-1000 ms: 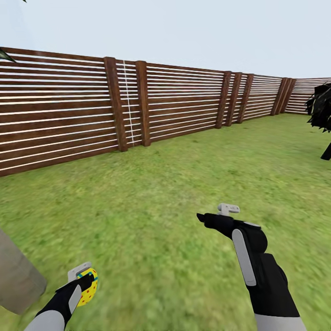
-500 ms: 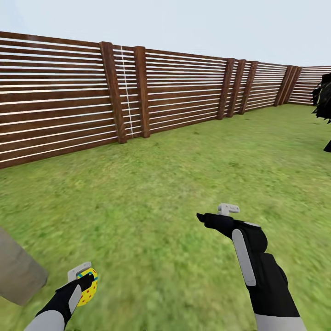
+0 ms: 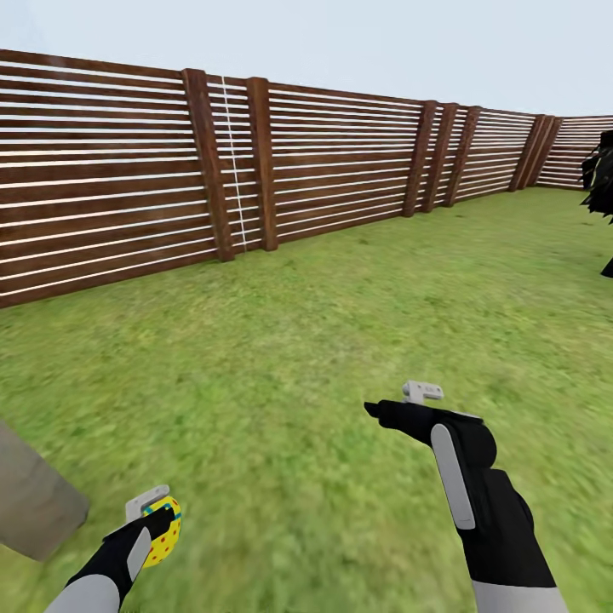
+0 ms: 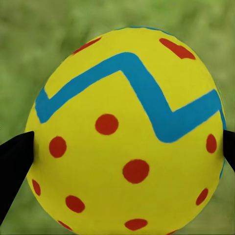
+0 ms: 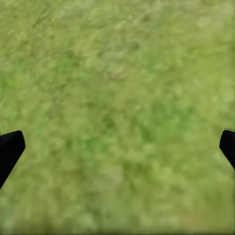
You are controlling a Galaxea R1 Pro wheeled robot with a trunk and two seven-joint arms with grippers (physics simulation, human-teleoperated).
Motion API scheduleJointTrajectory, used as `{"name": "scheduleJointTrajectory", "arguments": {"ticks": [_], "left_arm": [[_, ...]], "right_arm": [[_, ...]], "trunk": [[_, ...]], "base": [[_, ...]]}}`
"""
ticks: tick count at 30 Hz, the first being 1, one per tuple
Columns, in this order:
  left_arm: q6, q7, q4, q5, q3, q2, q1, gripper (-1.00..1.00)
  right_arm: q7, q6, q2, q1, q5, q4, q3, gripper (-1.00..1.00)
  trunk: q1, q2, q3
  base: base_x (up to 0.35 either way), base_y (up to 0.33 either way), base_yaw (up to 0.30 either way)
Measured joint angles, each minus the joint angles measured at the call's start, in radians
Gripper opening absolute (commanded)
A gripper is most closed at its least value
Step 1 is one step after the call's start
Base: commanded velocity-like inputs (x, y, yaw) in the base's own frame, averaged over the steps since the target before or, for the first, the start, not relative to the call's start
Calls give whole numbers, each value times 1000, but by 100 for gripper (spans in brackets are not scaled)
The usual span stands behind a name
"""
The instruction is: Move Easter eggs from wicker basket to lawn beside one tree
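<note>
By the trunk (image 3: 34,511) at the lawn's (image 3: 306,340) left edge, my left gripper (image 3: 153,519) clamps the egg (image 4: 127,137) across its widest girth, which I judge light, hard and slippery, while my right gripper (image 3: 400,404) hangs spread and empty.

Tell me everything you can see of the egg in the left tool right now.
The Easter egg is bright yellow and smooth, with scattered red dots and one blue zigzag band around its upper part. It looks whole and glossy, like painted plastic. The left tool is shut on it, a black fingertip pressing each side. It hangs above the lawn, clear of the grass, a little way from a pale grey-brown trunk.
</note>
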Motion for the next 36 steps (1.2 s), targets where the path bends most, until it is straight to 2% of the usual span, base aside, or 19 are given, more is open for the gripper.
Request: {"name": "scheduleJointTrajectory", "arguments": {"ticks": [5, 11, 15, 29, 36], "left_arm": [[0, -1, 0, 0, 0, 0, 0, -100], [0, -1, -1, 1, 0, 0, 0, -100], [0, -1, -1, 2, 0, 0, 0, -100], [-3, -1, -6, 2, 0, 0, 0, -100], [-42, -1, -3, 2, 0, -1, 0, -100]], "right_arm": [[0, 2, 0, 0, 0, 0, -1, 100], [0, 3, -1, 0, 0, 0, 0, 100], [0, 3, -3, 0, 0, 0, -5, 100], [0, 3, -5, 0, 0, 0, -5, 100], [0, 3, -5, 0, 0, 0, -5, 100]], "trunk": [[0, 0, 0], [3, -1, -23], [3, -1, -23], [9, -5, -77], [12, -6, -104]], "base": [[0, 0, 0], [0, 0, 0], [0, 0, 0], [0, 0, 0], [0, 0, 0]]}}
